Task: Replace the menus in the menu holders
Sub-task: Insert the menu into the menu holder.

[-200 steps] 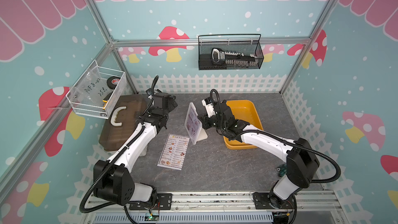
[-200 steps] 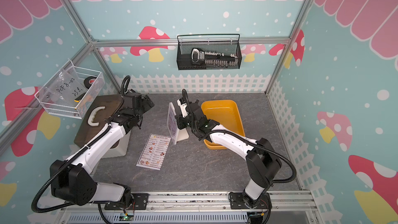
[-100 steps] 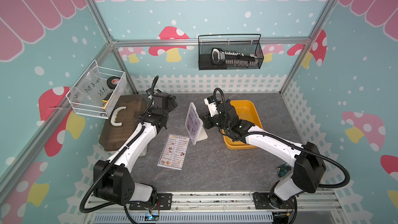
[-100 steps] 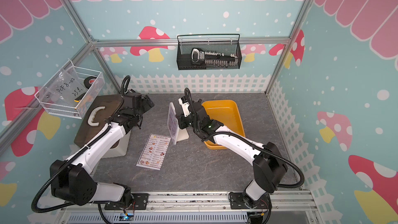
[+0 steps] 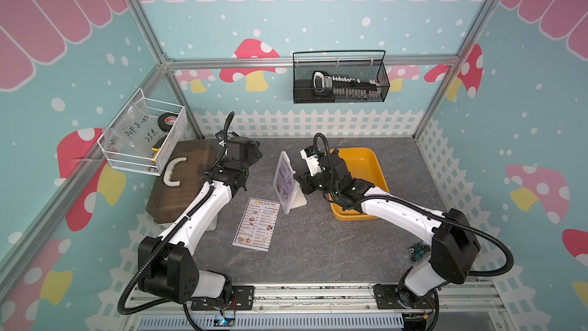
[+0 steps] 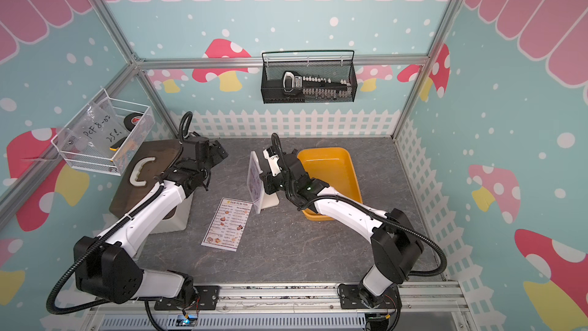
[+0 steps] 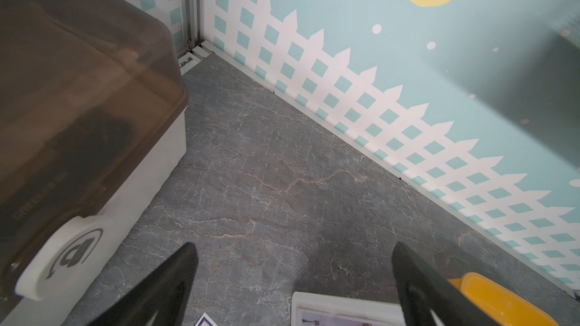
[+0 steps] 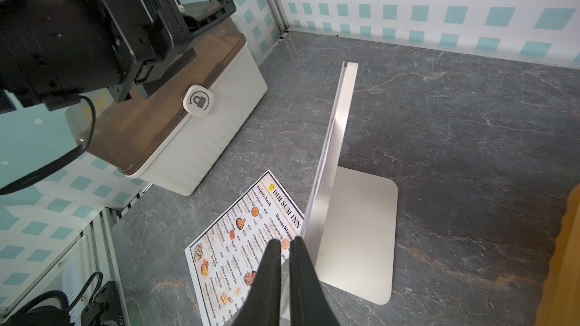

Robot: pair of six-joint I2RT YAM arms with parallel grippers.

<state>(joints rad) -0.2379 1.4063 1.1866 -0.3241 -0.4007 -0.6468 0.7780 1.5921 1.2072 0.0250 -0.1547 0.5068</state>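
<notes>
The white menu holder (image 5: 288, 205) stands upright mid-table with a photo menu (image 5: 284, 181) behind its clear front. It is seen edge-on in the right wrist view (image 8: 339, 127) and as a corner in the left wrist view (image 7: 345, 305). My right gripper (image 5: 298, 177) (image 6: 262, 176) (image 8: 285, 241) is shut on the thin upper edge of its panel. I cannot tell whether the sheet inside is pinched too. The "DIM SUM INN" menu (image 5: 256, 224) (image 6: 227, 224) (image 8: 244, 239) lies flat in front of the holder. My left gripper (image 5: 251, 152) (image 6: 219, 151) (image 7: 293, 249) hangs open and empty behind and left of the holder.
A yellow tray (image 5: 377, 162) (image 6: 348, 162) sits right of the holder, under my right arm. A brown-lidded white box (image 5: 181, 183) (image 8: 204, 127) stands at the left. Wire baskets hang on the back wall (image 5: 340, 81) and the left wall (image 5: 143, 138).
My right arm's elbow has swung outward to the right while its gripper stayed shut at the holder's edge. The left arm, holder and flat menu have not moved.
</notes>
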